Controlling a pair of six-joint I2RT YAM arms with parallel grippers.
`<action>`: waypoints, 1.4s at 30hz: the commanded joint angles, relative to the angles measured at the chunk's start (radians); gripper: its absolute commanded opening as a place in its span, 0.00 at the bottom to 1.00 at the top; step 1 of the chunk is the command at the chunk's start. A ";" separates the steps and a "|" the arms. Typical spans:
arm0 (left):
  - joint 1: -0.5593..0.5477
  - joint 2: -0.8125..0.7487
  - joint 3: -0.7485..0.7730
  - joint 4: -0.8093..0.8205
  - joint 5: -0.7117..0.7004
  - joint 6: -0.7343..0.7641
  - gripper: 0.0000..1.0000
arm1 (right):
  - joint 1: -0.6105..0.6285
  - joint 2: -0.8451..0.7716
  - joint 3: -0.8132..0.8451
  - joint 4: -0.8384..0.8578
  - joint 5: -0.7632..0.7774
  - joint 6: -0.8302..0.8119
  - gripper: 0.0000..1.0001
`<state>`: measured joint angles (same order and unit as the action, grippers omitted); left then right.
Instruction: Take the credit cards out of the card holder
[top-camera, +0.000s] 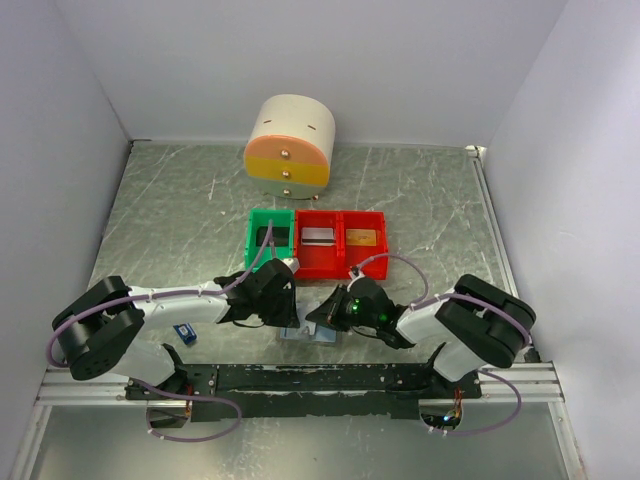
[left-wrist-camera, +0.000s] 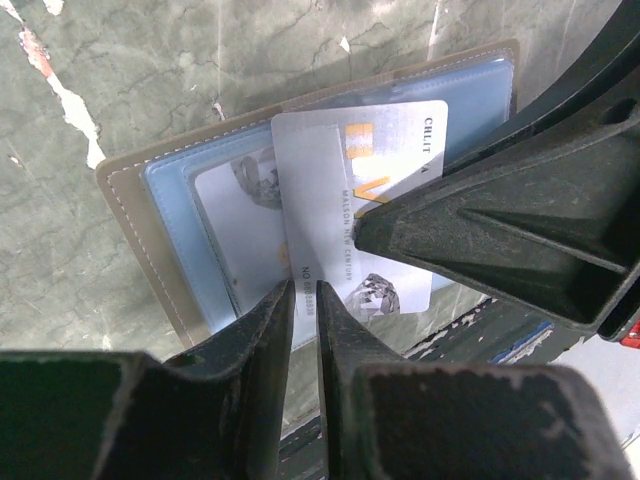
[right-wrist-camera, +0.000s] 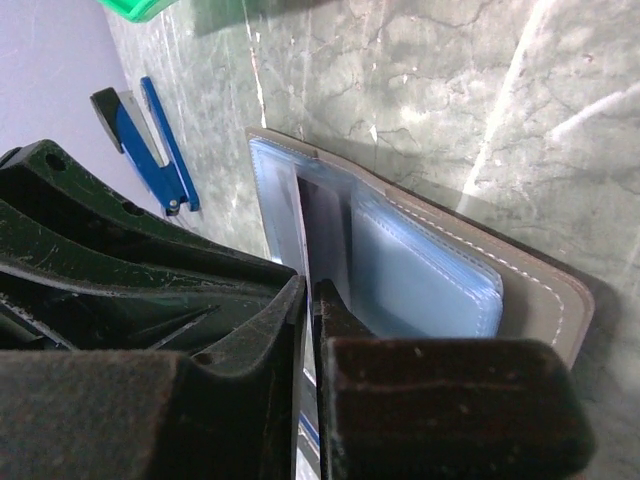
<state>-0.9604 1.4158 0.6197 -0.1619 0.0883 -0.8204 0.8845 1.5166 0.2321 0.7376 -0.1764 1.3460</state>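
Observation:
The grey-brown card holder (left-wrist-camera: 128, 195) lies open on the table just in front of the arm bases (top-camera: 308, 336), its pale blue pockets (right-wrist-camera: 420, 270) facing up. A silvery credit card (left-wrist-camera: 335, 165) with gold lettering sticks out of a pocket at a slant. My right gripper (right-wrist-camera: 310, 288) is shut on that card, which shows edge-on (right-wrist-camera: 301, 225) between its fingers. My left gripper (left-wrist-camera: 305, 288) is at the same card, its jaws a narrow slit apart. In the top view the left gripper (top-camera: 288, 312) and right gripper (top-camera: 326, 316) meet over the holder.
Behind the holder stand a green bin (top-camera: 252, 240) holding a black card and two red bins (top-camera: 338, 262) holding a silver and a gold card. A round drawer unit (top-camera: 290, 145) is further back. A narrow blue-and-black object (top-camera: 184, 333) (right-wrist-camera: 150, 135) lies at the left.

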 joint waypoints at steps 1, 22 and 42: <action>-0.007 0.009 -0.006 -0.044 -0.042 0.004 0.27 | -0.005 -0.020 -0.001 0.006 0.011 -0.005 0.03; -0.007 0.000 0.010 -0.063 -0.053 0.012 0.27 | -0.019 -0.182 0.016 -0.240 0.067 -0.069 0.15; -0.007 -0.175 0.065 -0.172 -0.168 0.038 0.36 | -0.022 -0.561 0.081 -0.647 0.213 -0.268 0.00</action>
<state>-0.9623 1.3128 0.6304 -0.2867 -0.0078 -0.8082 0.8669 1.0267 0.2928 0.1844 -0.0189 1.1553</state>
